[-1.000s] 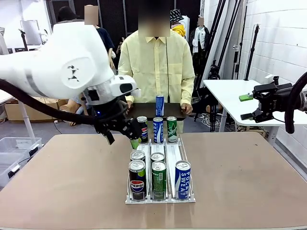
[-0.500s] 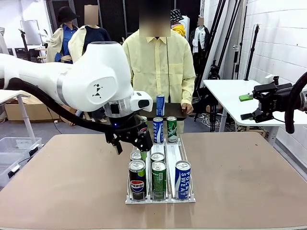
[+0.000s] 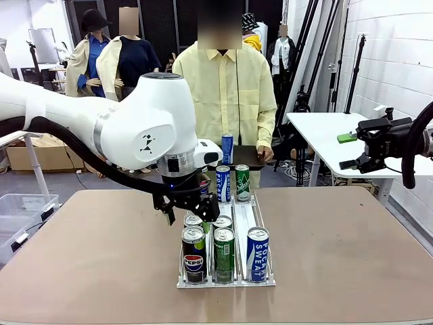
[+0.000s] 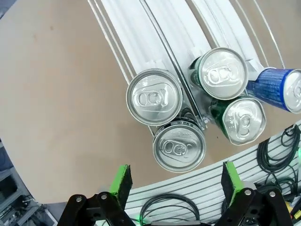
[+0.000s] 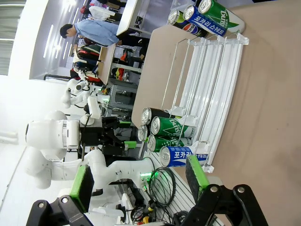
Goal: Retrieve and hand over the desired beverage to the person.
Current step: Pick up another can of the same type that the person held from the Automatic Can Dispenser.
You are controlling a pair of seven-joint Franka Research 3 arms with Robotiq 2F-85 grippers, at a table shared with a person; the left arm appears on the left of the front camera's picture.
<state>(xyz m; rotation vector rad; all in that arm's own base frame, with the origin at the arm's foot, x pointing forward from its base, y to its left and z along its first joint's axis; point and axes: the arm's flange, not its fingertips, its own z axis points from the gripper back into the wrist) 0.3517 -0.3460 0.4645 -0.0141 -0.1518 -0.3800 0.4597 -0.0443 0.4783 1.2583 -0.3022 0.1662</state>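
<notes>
Left gripper (image 3: 195,210) is hanging over the can rack (image 3: 244,215), which is lying mid-table (image 3: 101,257) with its three lanes running from the near edge toward the far edge. In the left wrist view the left gripper (image 4: 177,181) is pointing straight down, with its jaws spread as wide as they go and nothing between the green pads (image 4: 123,178). Silver can tops are sitting below it at the rack's near end. At that near end a Pepsi can (image 3: 193,252), a green can (image 3: 224,250) and a Pocari Sweat can (image 3: 258,252) are standing side by side, with two more cans (image 3: 222,222) just behind them in the left and middle lanes. At the rack's far end a far blue can (image 3: 222,183) and a far green can (image 3: 242,183) are standing upright. The person (image 3: 220,88) is standing at the table's far edge, holding a dark tray (image 3: 243,158) with a small blue can (image 3: 226,148) upright on it. Right gripper (image 3: 349,150) is hanging beyond the table's right edge, well apart from the rack. In the right wrist view the right gripper (image 5: 140,181) is showing its jaws fully spread and gripping nothing.
</notes>
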